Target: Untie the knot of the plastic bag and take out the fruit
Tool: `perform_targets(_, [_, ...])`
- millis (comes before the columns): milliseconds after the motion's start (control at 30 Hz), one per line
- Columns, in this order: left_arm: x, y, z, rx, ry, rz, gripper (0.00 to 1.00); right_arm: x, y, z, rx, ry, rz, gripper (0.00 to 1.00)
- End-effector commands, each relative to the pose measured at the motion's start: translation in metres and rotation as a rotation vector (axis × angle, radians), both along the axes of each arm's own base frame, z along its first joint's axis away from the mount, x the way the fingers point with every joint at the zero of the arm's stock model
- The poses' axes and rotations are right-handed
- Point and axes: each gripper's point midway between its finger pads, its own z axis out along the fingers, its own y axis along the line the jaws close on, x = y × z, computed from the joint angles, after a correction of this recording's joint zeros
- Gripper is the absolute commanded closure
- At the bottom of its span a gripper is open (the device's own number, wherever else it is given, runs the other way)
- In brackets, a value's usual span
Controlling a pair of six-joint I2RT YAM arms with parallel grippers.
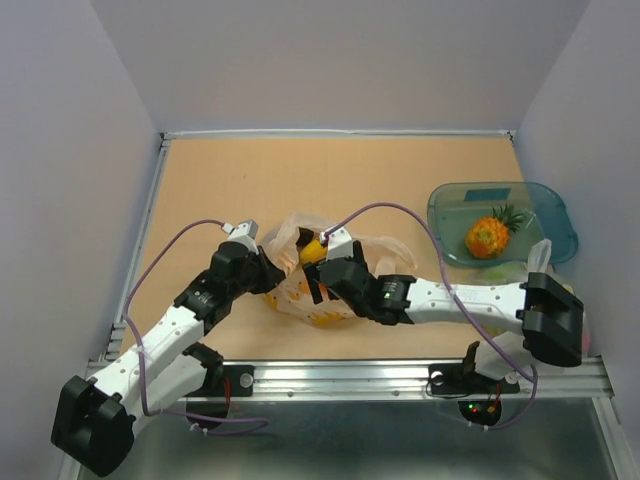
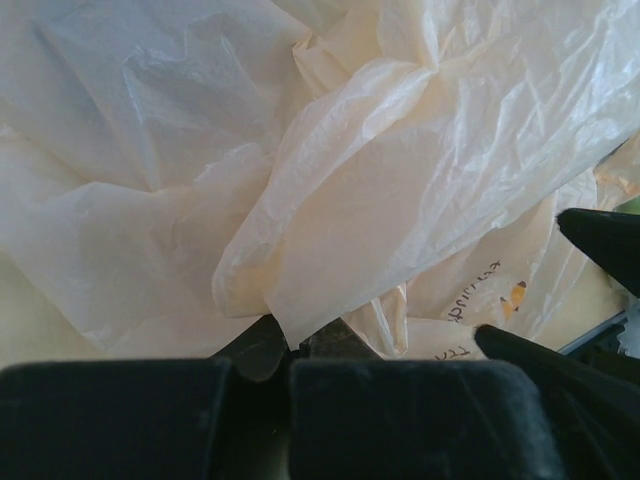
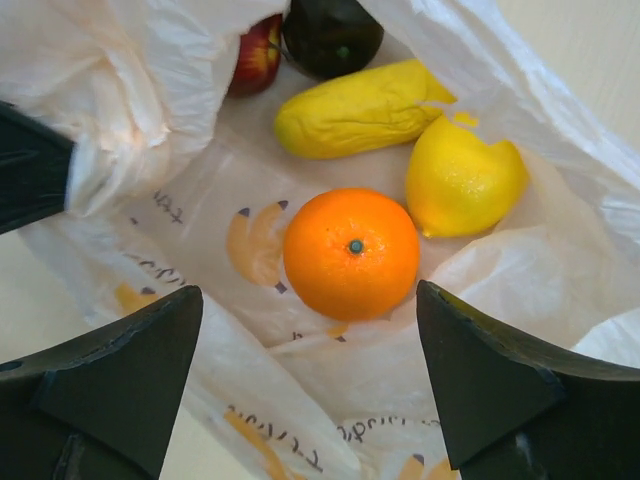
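slippage is the main risk: the orange [image 3: 350,252], lying inside the plastic bag [image 3: 250,190], is round and sits on loose film, so fingers closing off-centre could squirt it toward the lemon [image 3: 465,180] or pinch plastic along with it. right gripper [image 3: 307,300] hangs spread wide over the orange, touching nothing. left gripper [image 2: 297,348] is clamped together on a fold of the bag; if that fold slips, the mouth likely collapses.

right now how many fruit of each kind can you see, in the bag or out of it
orange: 1
lemon: 1
banana: 1
red apple: 1
dark plum: 1
pineapple: 1
total: 6, with five in the open plastic bag and the pineapple in the teal tray
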Motion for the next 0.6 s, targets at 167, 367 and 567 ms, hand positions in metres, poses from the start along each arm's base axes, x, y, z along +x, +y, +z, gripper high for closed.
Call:
perform_targets(167, [0.003, 0.003, 0.011, -0.008, -0.033, 0.039, 1.00, 0.042, 0.006, -0.036, 0.054, 0.013, -0.127, 0.07])
perform_targets(367, [0.002, 0.004, 0.008, 0.005, -0.028, 0.045, 1.00, 0.053, 0.021, -0.046, 0.064, 0.008, -0.077, 0.16])
perform_targets(567, [0.003, 0.004, 0.009, 0.011, -0.033, 0.050, 1.00, 0.046, 0.023, -0.056, 0.065, 0.045, -0.037, 0.36])
